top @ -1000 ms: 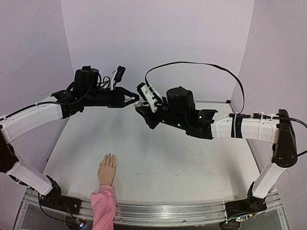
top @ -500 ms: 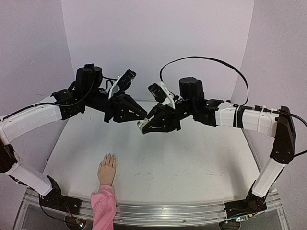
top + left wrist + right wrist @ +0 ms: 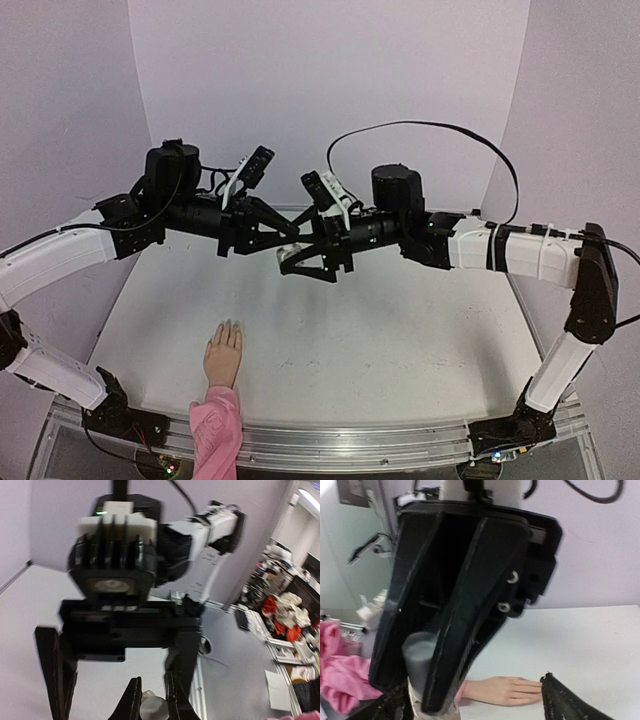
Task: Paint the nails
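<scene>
White table (image 3: 400, 340), overhead view.
- Mannequin hand (image 3: 223, 355): flesh-coloured, lying flat at the near left edge. Its pink sleeve (image 3: 216, 428) is toward the arm bases and its fingers point away.
- Nails (image 3: 228, 326): at the far fingertips, too small to tell from the skin.
- Left gripper (image 3: 288, 237) and right gripper (image 3: 300, 260): raised above the middle of the table, tip to tip, well apart from the mannequin hand.

Left wrist view.
- Left gripper: fingers (image 3: 131, 702) drawn in tight on a small bottle (image 3: 151, 707), whose grey round top shows between them.
- Right gripper: faces the lens, blurred, with its fingers spread wide and nothing held. One finger stands just beside the left fingertips.

Right wrist view.
- Left gripper: its black fingers fill most of the frame, clamped on the small bottle. The bottle is grey above and paler below.
- Right gripper: its own fingertips sit in the two lower corners, far apart and empty.
- Mannequin hand: lies on the table beyond, fingertips toward the right. The nails cannot be made out.
- Pink sleeve: at the left edge.
</scene>
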Robot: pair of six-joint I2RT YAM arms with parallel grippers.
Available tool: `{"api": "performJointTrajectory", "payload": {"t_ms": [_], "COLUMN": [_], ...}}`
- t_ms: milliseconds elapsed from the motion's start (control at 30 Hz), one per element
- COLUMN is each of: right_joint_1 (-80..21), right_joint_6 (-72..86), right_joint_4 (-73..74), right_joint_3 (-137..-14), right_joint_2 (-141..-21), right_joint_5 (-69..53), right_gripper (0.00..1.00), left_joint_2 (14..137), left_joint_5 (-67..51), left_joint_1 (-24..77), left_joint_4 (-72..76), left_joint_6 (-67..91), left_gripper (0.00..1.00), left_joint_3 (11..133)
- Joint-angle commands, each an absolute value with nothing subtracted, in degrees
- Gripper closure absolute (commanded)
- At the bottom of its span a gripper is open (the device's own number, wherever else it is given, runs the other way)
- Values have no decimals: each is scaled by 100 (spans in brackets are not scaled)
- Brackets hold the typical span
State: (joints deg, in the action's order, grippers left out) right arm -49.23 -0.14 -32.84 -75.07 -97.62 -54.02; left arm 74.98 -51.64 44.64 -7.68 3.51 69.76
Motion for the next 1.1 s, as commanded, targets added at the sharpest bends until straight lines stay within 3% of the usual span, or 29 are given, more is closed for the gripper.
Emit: {"api": "performJointTrajectory", "payload": {"t_ms": [0,133,500,800,1067], "right_joint_1": [-4715,-4496,-4395,-4395,-4395], "right_joint_6": [-226,-185,-189,-185,-168], "right_joint_4": [-3201,-3005,-2928,-2979,-3006], "right_joint_3": [-7306,-6982,-6557,-6498,-6408], "right_joint_2": [-9528,-9361,-8951,-8921,-8904], "right_joint_5": [-2610,-1493,-927,-820,-725], "right_gripper": [5,2,2,2,2], "left_joint_2": [7070,7040,6431,7449,7880], "left_joint_5": [-2588,489,2750,2662,2175], "left_joint_1": [4029,3625,2351,1455,962], "left_joint_4": [-1310,-2471,-1130,65,100], "left_joint_6": [601,902,1491,2162,2998], "left_gripper": [100,100,100,100,100], "left_joint_3": [6816,6825,4667,3934,4114]}}
